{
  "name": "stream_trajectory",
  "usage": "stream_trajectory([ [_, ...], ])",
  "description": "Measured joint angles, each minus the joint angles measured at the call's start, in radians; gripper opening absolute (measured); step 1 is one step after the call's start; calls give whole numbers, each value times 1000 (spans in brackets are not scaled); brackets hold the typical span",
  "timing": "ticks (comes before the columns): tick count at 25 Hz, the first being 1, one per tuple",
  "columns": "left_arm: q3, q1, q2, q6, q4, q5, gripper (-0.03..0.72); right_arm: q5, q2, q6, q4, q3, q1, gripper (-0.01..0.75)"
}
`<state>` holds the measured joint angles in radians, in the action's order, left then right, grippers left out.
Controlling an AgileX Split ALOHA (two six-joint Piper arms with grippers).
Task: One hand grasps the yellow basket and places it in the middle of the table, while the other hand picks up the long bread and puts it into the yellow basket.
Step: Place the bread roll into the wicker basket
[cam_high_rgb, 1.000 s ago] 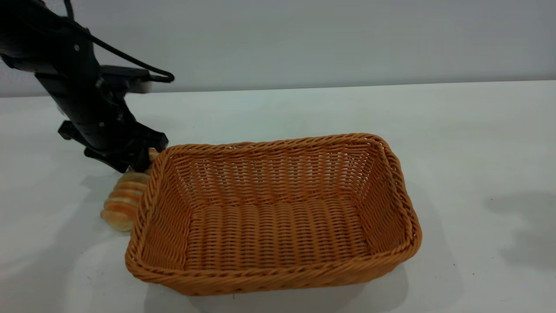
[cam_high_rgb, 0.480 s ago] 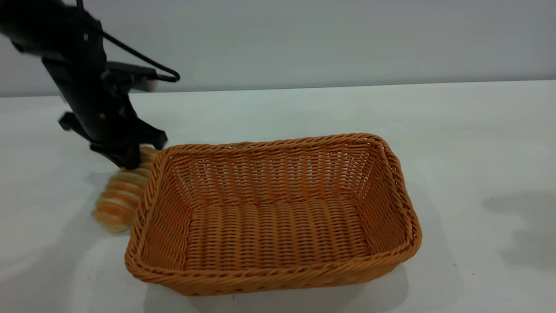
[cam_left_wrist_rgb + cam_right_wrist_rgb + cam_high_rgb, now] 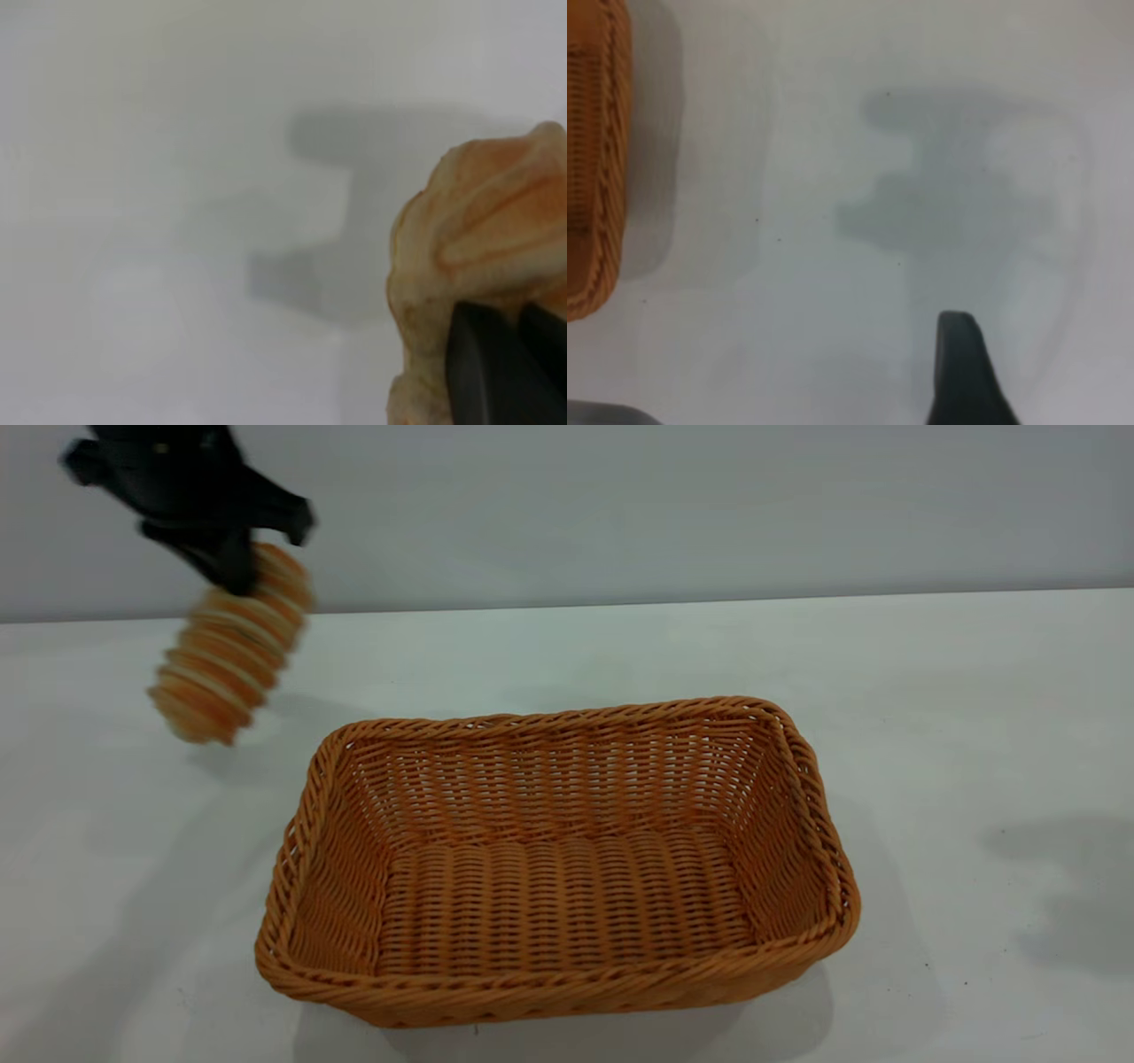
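The long bread [image 3: 228, 646] between the black fingers [image 3: 232, 562] of the left gripper [image 3: 241, 567] has orange-brown and cream stripes that cross its body like a spiral. The yellow basket [image 3: 558, 979] is orange-tan, with a braided rim and an open weave on its sides. The table [image 3: 974, 708] is plain white with a few small dark specks and grey shadows.

plain grey wall [image 3: 664, 505], soft even light

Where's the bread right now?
In the exterior view the bread hangs in the air at the far left, held at its upper end by the left gripper, above the table and left of the basket.
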<state>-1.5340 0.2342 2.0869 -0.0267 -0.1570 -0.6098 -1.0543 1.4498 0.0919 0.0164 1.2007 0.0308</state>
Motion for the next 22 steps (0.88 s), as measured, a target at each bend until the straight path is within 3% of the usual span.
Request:
stream_trajectory([
  [7,0,156,-5,-497,564,-168,25,0,0,0,0,0,0,498],
  [10,0,209,-5,-621,717,-211,24,0,0,1,0,0,0,498],
  [19,0,231,7,-672,740,-234,26,0,0,1,0,0,0,498],
  [22,0,231,33,-672,738,-234,60,0,0,1,0,0,0,498],
])
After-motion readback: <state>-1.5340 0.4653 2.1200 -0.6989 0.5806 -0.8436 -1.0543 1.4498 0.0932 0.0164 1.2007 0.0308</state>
